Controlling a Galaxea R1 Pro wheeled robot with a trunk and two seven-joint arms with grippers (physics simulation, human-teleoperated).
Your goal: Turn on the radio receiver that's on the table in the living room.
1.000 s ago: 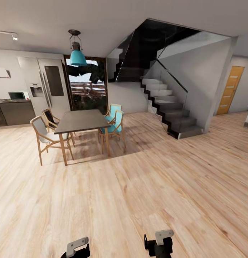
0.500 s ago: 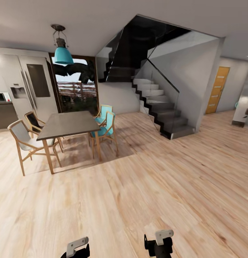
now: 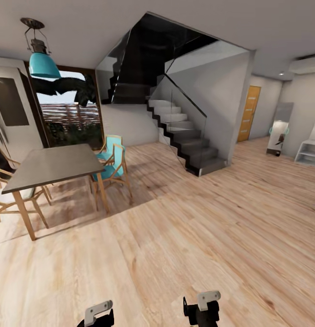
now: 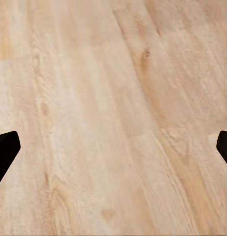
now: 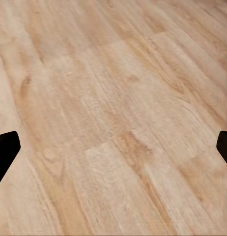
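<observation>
Here both wrist views look past widely parted black fingertips (image 4: 5, 150) at the light wood plank floor (image 4: 113, 108) under the empty left gripper (image 4: 113, 147) and right gripper (image 5: 113, 147); ahead of them the head view adds a grey-topped dining table (image 3: 48, 165), turquoise chairs (image 3: 109, 161) and a glass-railed staircase (image 3: 184, 131).

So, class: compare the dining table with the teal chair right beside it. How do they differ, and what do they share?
The dining table has a flat dark grey top; the teal chair has a teal seat and back. The dining table is plainly the wider of the two. Both stand upright on slim light wooden legs on the wood plank floor.
</observation>
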